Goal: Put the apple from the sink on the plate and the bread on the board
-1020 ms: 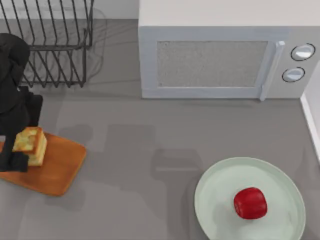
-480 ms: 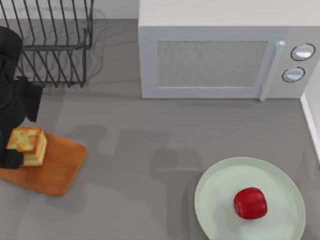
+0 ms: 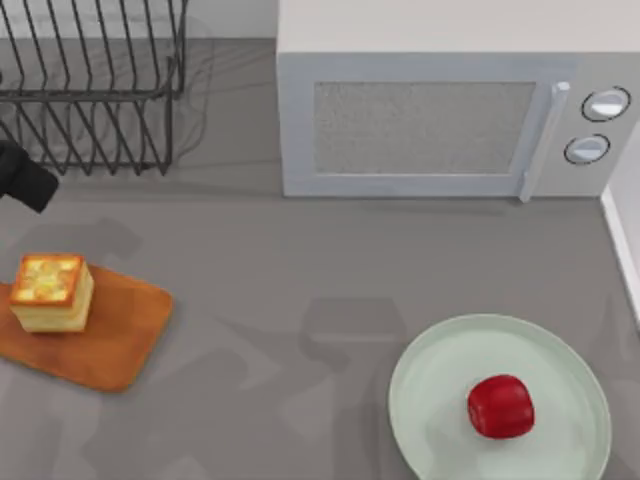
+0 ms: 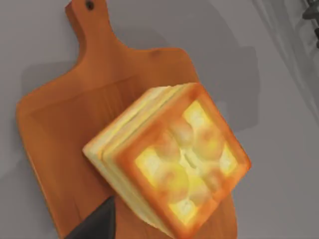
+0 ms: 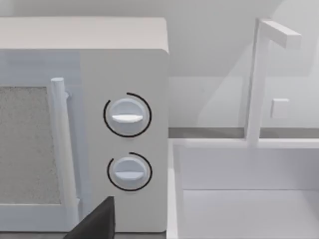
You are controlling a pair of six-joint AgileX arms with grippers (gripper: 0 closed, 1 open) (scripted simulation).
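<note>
You are looking down on a grey table (image 3: 300,260) where the bread (image 3: 48,291) sits upright on the board (image 3: 120,335), toasted face up, at the board's end farthest from the microwave (image 3: 450,110). The board lies well to the left of the microwave and nearer the table's front edge, just in front of the wire dish rack (image 3: 100,85). In the left wrist view the bread (image 4: 174,159) rests on the wooden board (image 4: 75,124) with nothing clamped on it, and one dark fingertip (image 4: 94,226) of the left gripper shows above the wood beside the block; you cannot tell from the pictures whether that gripper's fingers stand apart or together. A dark part of the left arm (image 3: 22,178) sits at the table's left edge, between the dish rack and the board, apart from the bread. In front of the microwave's right half lies the plate (image 3: 560,370), and the apple (image 3: 500,405) rests on it, a little right of the plate's middle. The right wrist view faces the microwave's two dials (image 5: 127,117) and the white sink (image 5: 244,199) just beside it, with a faucet (image 5: 261,74) rising behind; the right gripper's state cannot be told.
</note>
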